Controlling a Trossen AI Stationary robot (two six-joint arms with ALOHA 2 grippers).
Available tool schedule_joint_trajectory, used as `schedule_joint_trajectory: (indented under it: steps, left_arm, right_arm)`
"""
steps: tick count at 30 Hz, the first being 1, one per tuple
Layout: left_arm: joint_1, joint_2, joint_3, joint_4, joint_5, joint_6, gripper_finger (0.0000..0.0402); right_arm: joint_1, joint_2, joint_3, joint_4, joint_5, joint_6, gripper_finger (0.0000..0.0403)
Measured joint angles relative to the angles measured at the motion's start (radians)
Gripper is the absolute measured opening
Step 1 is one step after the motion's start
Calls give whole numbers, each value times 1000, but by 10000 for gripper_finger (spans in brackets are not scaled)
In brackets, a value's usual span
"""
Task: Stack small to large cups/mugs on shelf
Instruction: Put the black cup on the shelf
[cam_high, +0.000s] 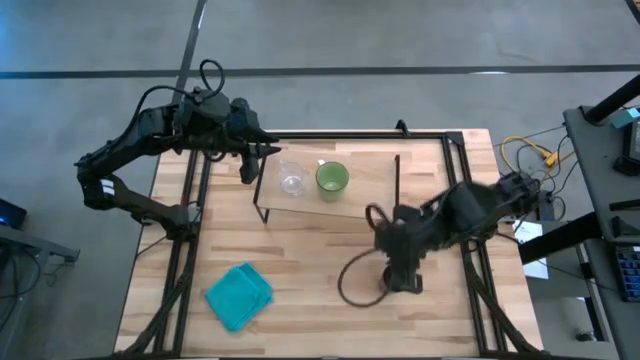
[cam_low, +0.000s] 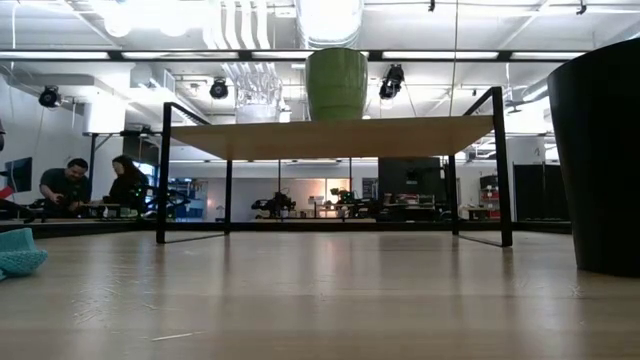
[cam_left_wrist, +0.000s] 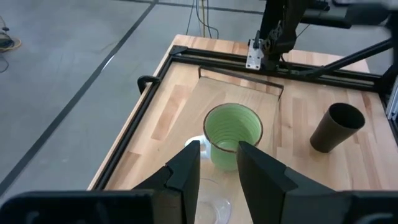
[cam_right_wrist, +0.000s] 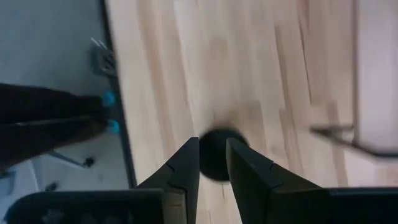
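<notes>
The shelf (cam_high: 370, 185) stands on its wire legs at the table's far middle. On its board stand the clear glass cup (cam_high: 291, 181), (cam_low: 262, 95) and, to its right, the green mug (cam_high: 332, 178), (cam_low: 336, 84), (cam_left_wrist: 232, 130). My left gripper (cam_high: 268, 152), (cam_left_wrist: 219, 149) is open at the shelf's left end, just left of the glass cup (cam_left_wrist: 211, 208), apart from it. The black cup (cam_left_wrist: 336, 127), (cam_low: 600, 160) stands upright on the table, near and right of the shelf. My right gripper (cam_high: 402, 278), (cam_right_wrist: 212, 144) is open above it, pointing down at its top (cam_right_wrist: 214, 155).
A teal cloth (cam_high: 240, 295), (cam_low: 18, 250) lies crumpled at the table's near left. A dark cable loop (cam_high: 355, 280) lies beside my right gripper. Black frame rails (cam_high: 190, 200) border the table. People (cam_low: 90, 185) sit far back in the room.
</notes>
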Motion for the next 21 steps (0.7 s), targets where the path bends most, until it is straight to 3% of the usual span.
schedule_joint_trajectory:
  steps: [12,21]
  left_arm:
    - [0,0,4,99,0,1,91]
    - [0,0,4,101,0,1,91]
  right_arm:
    - [54,7,-350,25,-39,214,81]
    - [73,7,-459,347,-138,252,84]
